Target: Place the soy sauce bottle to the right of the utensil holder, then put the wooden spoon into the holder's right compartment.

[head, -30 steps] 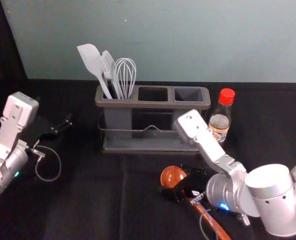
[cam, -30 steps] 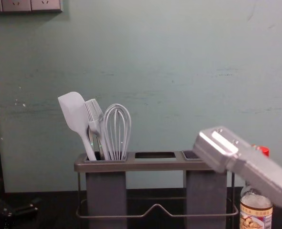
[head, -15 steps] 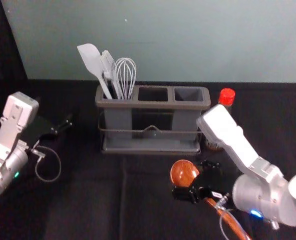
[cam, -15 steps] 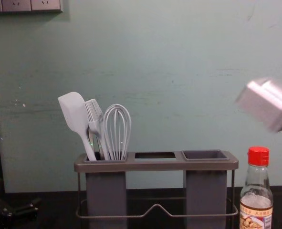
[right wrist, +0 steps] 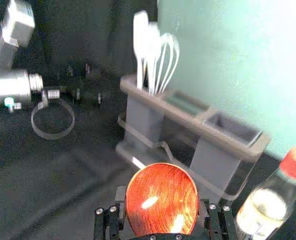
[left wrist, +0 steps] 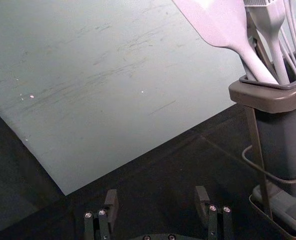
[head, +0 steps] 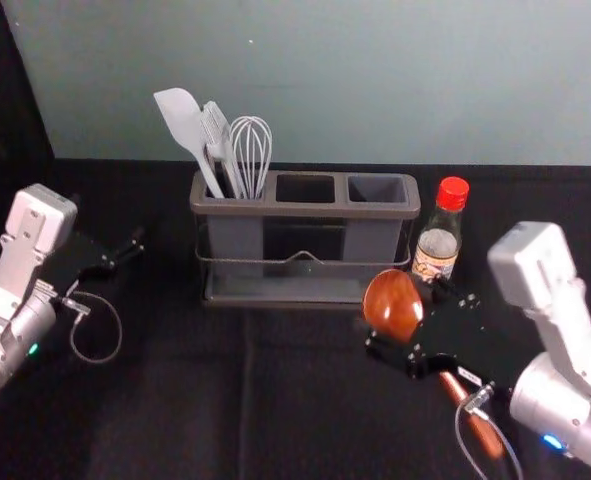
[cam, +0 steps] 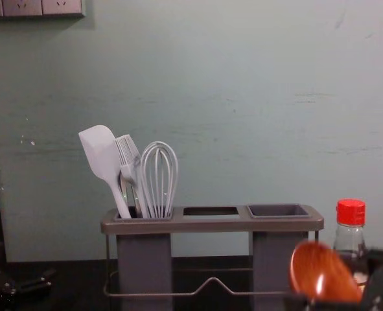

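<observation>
The wooden spoon (head: 393,305) is raised in front of the holder's right end, bowl up, handle slanting down toward the robot. My right gripper (head: 421,328) holds it by the bowl; in the right wrist view the bowl (right wrist: 162,200) sits between the right gripper's fingertips (right wrist: 162,204). Right of the utensil holder (head: 305,208) stands the soy sauce bottle (head: 440,240), upright with a red cap. The holder's right compartment (cam: 278,210) is empty. My left gripper (head: 127,252) is parked at the left; its wrist view shows the left gripper (left wrist: 157,200) open and holding nothing.
A white spatula (head: 182,120), a brush (head: 218,135) and a whisk (head: 251,150) stand in the holder's left compartment. A wall (head: 375,80) rises behind the dark tabletop (head: 165,420). The bottle stands close beyond my right gripper.
My right gripper has moved right and up with the spoon, whose bowl now shows in the chest view. The right arm uncovers the bottle. My left arm has stayed put.
</observation>
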`<state>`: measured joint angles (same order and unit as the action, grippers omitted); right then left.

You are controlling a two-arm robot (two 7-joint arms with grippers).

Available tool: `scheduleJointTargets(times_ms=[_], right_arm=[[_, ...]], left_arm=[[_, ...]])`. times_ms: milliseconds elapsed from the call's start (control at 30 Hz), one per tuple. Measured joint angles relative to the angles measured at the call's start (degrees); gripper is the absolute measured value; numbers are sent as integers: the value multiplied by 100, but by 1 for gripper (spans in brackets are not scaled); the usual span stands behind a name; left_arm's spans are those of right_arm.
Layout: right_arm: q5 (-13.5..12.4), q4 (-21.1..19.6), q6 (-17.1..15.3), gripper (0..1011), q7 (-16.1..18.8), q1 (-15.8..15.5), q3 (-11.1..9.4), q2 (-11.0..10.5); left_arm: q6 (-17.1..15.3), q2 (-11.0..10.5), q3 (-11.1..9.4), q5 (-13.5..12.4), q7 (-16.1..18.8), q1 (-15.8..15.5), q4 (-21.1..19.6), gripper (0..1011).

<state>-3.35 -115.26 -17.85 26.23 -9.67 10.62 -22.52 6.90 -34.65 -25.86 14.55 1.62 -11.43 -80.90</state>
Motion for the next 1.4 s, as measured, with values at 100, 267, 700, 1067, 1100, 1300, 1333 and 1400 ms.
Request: scheduleJointTargets(times_ms=[100, 267, 700, 1067, 1100, 1300, 1333, 1400], right_arm=[[-138, 102, 811, 838, -75, -163, -116, 41], [-289, 226, 1947, 838, -204, -384, -251, 104], [-511, 540, 3200, 838, -413, -581, -310, 112], [-512, 535, 3171, 838, -416, -577, -304, 106], [-512, 533, 3172, 838, -415, -578, -305, 106], [-511, 524, 3172, 838, -408, -581, -308, 106], [-510, 521, 3172, 838, -406, -580, -309, 106], [-510, 520, 3172, 838, -405, -581, -310, 106]], left_arm=[[0, 0, 0, 0, 0, 0, 0, 1005], [0, 0, 0, 0, 0, 0, 0, 1005], [0, 0, 0, 0, 0, 0, 0, 1005], [0, 0, 0, 0, 0, 0, 0, 1005], [0, 0, 0, 0, 0, 0, 0, 1005], [0, 0, 0, 0, 0, 0, 0, 1005], [0, 0, 0, 0, 0, 0, 0, 1005], [0, 0, 0, 0, 0, 0, 0, 1005]])
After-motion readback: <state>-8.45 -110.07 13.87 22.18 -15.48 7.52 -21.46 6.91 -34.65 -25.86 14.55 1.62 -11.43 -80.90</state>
